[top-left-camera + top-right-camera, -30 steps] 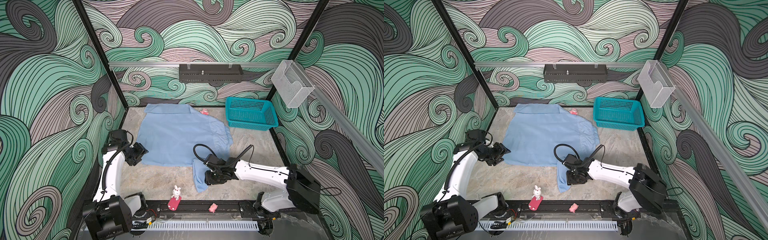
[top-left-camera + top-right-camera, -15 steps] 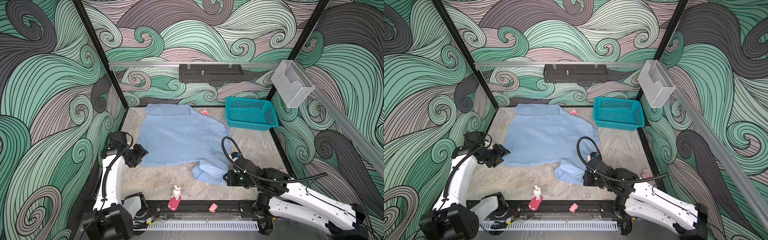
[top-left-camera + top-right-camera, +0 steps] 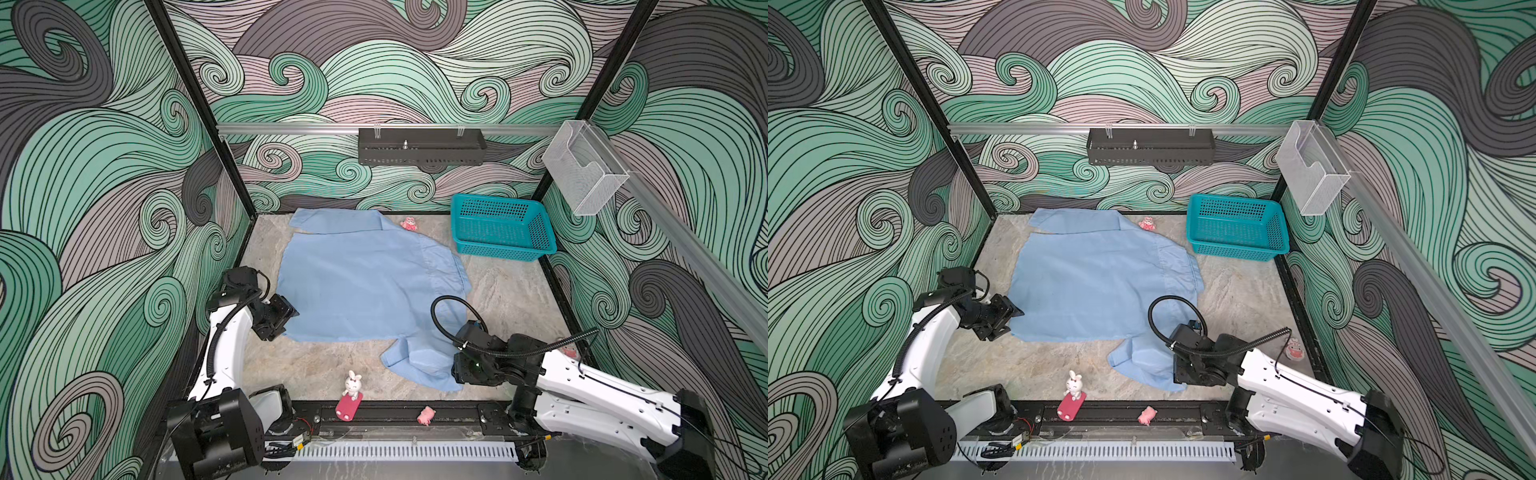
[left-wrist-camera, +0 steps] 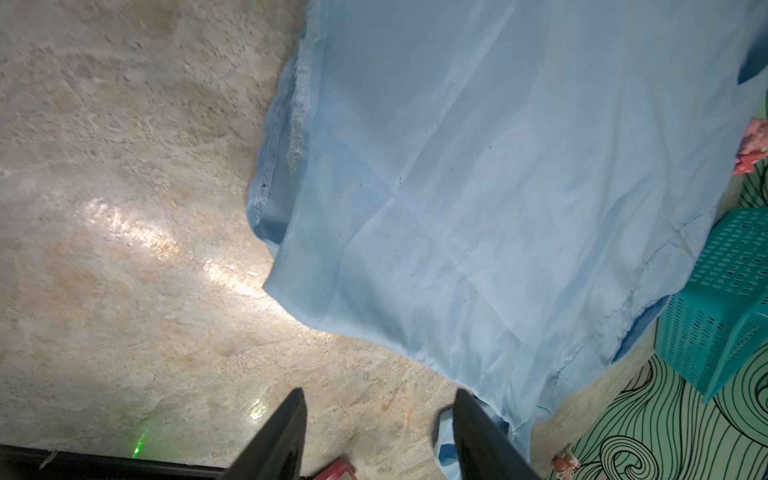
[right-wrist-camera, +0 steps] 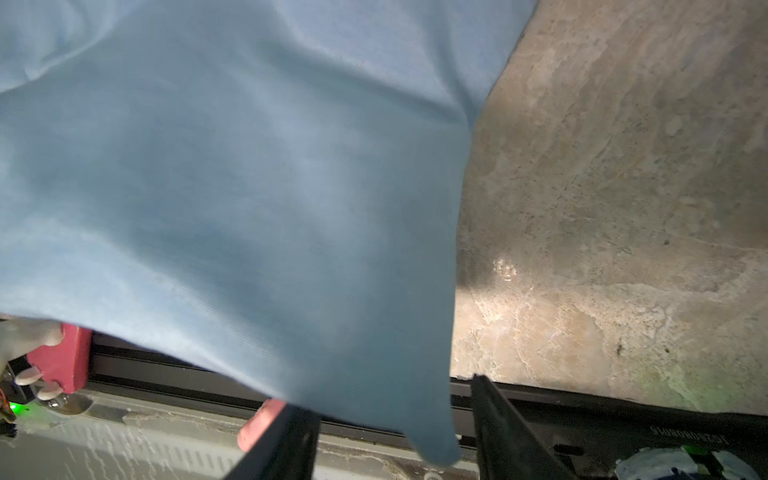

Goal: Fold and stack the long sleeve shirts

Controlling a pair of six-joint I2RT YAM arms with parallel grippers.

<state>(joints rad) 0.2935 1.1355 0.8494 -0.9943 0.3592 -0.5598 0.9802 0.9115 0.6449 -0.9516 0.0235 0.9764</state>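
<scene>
No clearly legible text anywhere

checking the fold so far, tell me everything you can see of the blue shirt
The shirt is thin, light blue woven cloth. It lies spread mostly flat and lightly creased on the stone-look table, with a flap across its far end by the back wall. Its near right part lies bunched toward the front rail, where a cloth tip hangs unclamped between the open jaws of the right gripper. The open left gripper sits at the shirt's near left corner, one finger beside the hem. No buttons show.
</scene>
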